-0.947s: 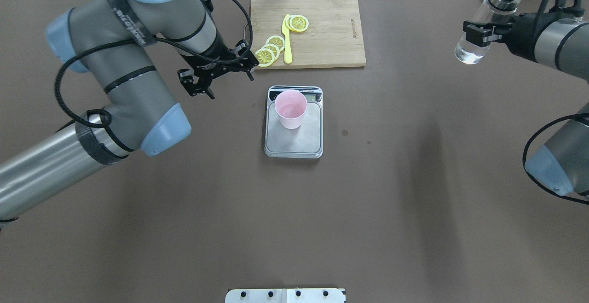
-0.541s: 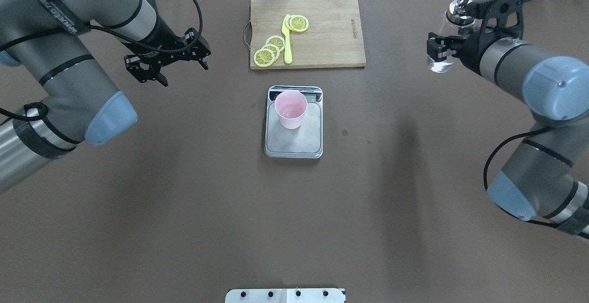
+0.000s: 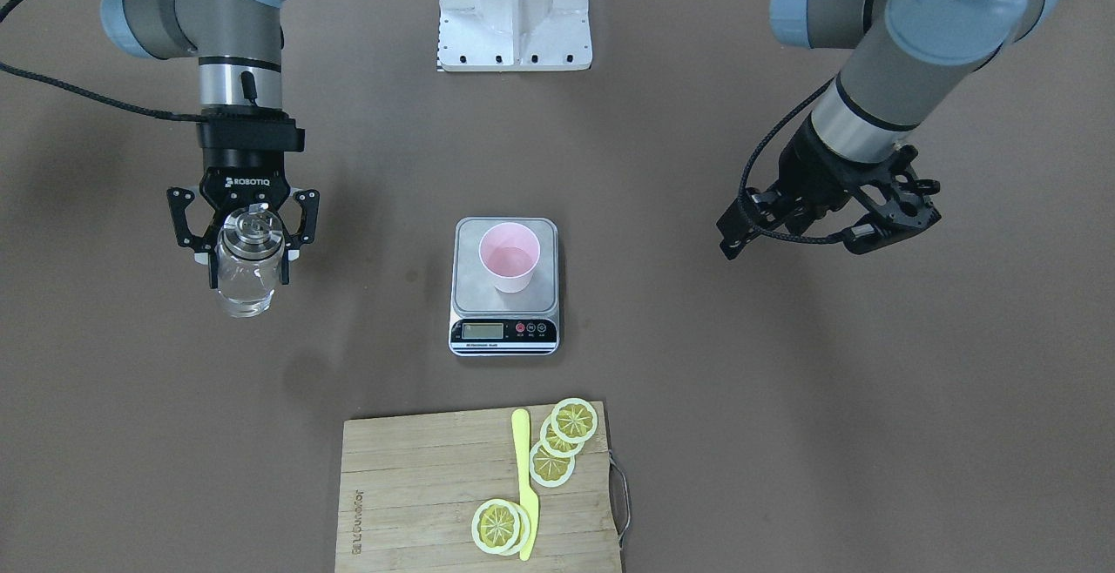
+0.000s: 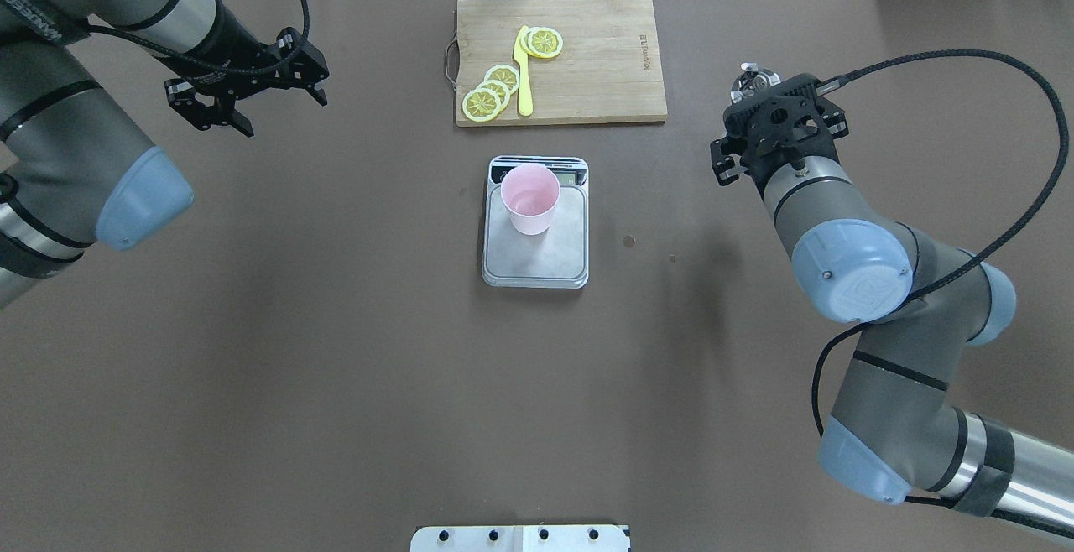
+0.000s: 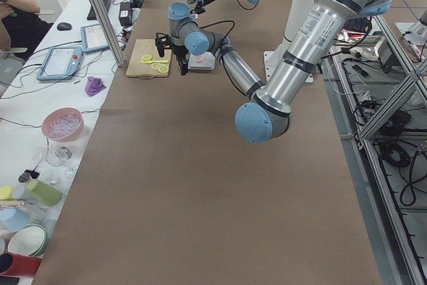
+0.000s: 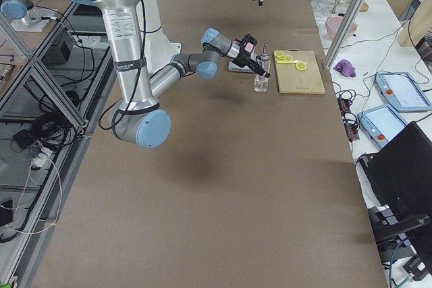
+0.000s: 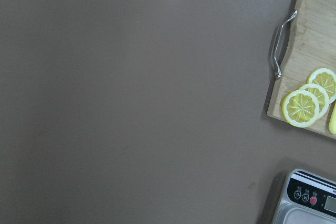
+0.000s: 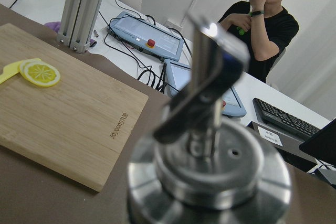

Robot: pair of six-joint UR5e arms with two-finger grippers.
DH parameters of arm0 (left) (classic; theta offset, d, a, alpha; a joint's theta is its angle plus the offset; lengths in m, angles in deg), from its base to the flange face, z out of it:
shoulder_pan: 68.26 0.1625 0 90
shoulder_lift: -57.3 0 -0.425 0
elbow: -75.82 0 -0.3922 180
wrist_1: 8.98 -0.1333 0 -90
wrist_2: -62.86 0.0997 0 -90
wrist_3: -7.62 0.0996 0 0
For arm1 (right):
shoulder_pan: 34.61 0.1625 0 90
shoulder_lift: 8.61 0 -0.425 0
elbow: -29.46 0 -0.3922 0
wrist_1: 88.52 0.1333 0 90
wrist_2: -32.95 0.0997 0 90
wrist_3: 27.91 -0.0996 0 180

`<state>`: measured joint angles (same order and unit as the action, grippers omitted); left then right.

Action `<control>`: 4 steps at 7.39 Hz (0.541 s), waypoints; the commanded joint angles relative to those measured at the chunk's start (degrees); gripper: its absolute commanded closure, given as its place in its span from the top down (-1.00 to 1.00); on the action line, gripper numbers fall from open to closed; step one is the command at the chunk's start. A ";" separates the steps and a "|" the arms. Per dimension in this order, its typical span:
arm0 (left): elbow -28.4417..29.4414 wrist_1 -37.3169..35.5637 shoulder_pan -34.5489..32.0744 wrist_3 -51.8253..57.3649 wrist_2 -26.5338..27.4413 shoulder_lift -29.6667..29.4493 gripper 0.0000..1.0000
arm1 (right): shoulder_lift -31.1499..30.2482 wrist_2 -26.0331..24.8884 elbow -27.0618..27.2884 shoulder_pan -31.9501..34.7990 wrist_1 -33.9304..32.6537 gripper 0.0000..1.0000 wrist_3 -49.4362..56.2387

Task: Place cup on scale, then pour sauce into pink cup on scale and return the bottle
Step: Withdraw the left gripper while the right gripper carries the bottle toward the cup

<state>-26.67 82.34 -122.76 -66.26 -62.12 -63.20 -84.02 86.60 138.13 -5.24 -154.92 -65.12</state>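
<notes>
The pale pink tapered plastic cup [image 3: 510, 258] stands upright on the flat steel-topped kitchen scale [image 3: 471, 287] at the middle of the table. It looks empty, so the pour is still to come, and the bottle is being brought toward the cup.

The right gripper [image 3: 248, 258] has its two fingers clamped on the upper body of the small clear glass bottle with the shiny metal pourer cap [image 3: 246, 287]. It holds the bottle upright and raised, well apart from the scale and near the wooden cutting board [image 4: 587, 65] without touching it. A shallow layer of clear sauce [image 3: 245, 299] sits in its base. The base hangs clear of the table.

That gap is the main hazard. If the fingers part while the glass hangs above the surface, the bottle drops and may rock over, and the open spout would let sauce run out. One finger dragging on release could tip it too (the grip sits high, so leverage is poor). A lift-off that is not straight could catch the spout.

The left gripper [image 4: 282, 112] is spread wide and empty, far off, and poses little threat.
</notes>
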 commanded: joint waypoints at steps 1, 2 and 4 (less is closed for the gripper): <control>-0.61 0.00 -2.27 4.86 0.00 2.79 0.97 | 2.19 -7.74 0.05 -3.95 -7.57 -1.00 3.00; -0.52 -0.09 -4.02 8.98 0.00 3.77 0.97 | 3.07 -11.77 -0.04 -5.44 -10.74 -1.00 5.11; -0.44 0.00 -7.28 16.02 0.00 7.36 0.97 | 4.73 -18.63 -0.30 -8.78 -16.37 -1.00 7.49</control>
<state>-27.17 82.28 -128.12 -54.51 -62.12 -57.94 -80.53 72.56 138.07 -11.77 -167.84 -59.34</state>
